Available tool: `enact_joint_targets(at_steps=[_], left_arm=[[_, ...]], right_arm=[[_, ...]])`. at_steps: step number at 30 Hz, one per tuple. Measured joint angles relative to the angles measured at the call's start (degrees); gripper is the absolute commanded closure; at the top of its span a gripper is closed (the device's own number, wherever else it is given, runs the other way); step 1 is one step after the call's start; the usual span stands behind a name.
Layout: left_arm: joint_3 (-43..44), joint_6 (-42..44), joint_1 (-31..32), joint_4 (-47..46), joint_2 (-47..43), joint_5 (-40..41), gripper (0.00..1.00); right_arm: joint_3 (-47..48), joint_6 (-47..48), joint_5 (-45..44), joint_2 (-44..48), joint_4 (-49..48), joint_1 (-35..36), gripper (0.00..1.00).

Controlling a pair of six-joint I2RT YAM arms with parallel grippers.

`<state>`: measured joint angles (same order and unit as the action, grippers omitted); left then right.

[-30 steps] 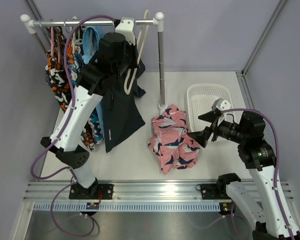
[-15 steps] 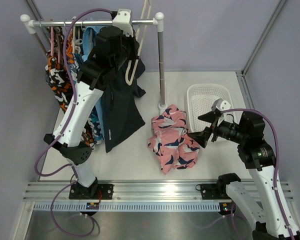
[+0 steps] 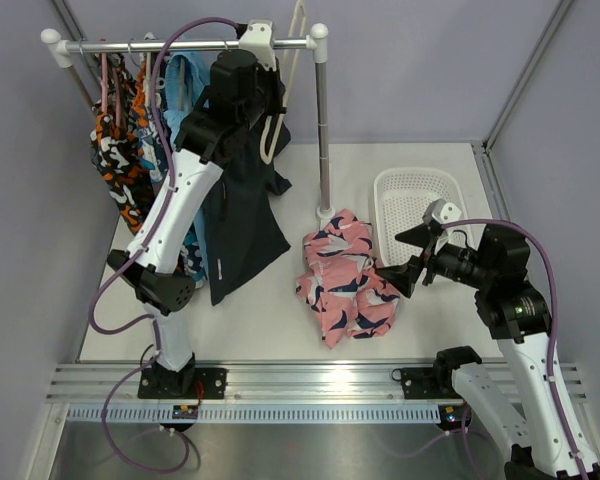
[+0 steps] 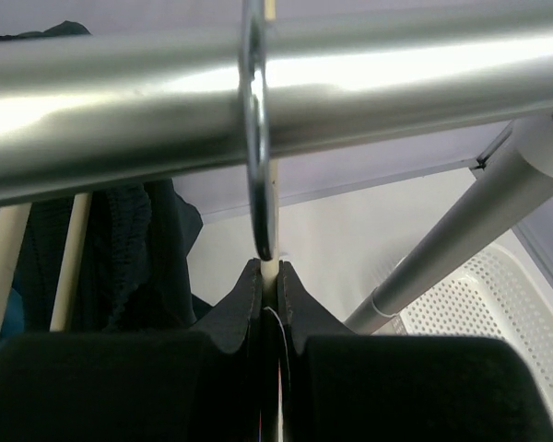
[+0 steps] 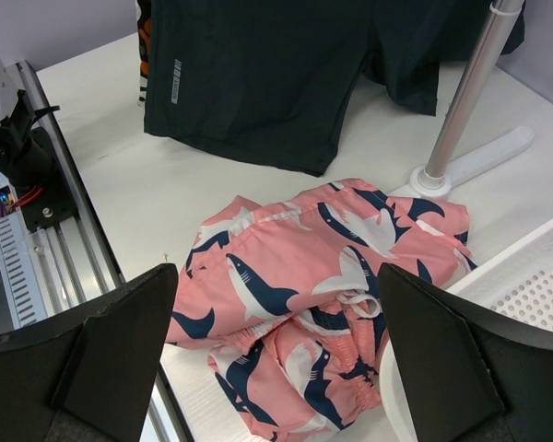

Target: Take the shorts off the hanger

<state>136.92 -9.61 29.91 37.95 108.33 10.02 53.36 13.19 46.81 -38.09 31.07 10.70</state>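
- Left gripper (image 4: 268, 269) clenched on the thin cream hanger (image 3: 283, 110), just under the rail (image 3: 180, 45), near its right end.
- Shorts (image 3: 345, 280) off the hanger, crumpled on the table (image 3: 280, 335) below the rail's right end, touching the post foot.
- Right gripper (image 3: 400, 257) released, fingers wide apart, just right of shorts.

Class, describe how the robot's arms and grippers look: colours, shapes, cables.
The left arm and right arm have white shells, black joints, black bases on a silver rail. A purple cable trails along each. The left gripper and right gripper have black wedge-shaped fingers.
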Motion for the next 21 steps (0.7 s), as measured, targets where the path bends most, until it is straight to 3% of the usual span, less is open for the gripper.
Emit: enact_joint_targets(at_steps=[8, 15, 21], left_arm=[[0.0, -0.61, -0.59, -0.7, 0.5, -0.22, 1.0], [-0.42, -1.29, -0.81, -1.36, 0.48, -0.28, 0.68], [-3.63, -1.81, -0.81, -2.08, -0.66, -0.57, 0.56]], right_arm=[[-0.46, 0.02, 0.55, 0.0, 0.0, 0.0, 0.01], [-0.57, 0.02, 0.83, -0.02, 0.0, 0.0, 0.01], [-0.57, 0.02, 0.87, -0.17, 0.0, 0.0, 0.01]])
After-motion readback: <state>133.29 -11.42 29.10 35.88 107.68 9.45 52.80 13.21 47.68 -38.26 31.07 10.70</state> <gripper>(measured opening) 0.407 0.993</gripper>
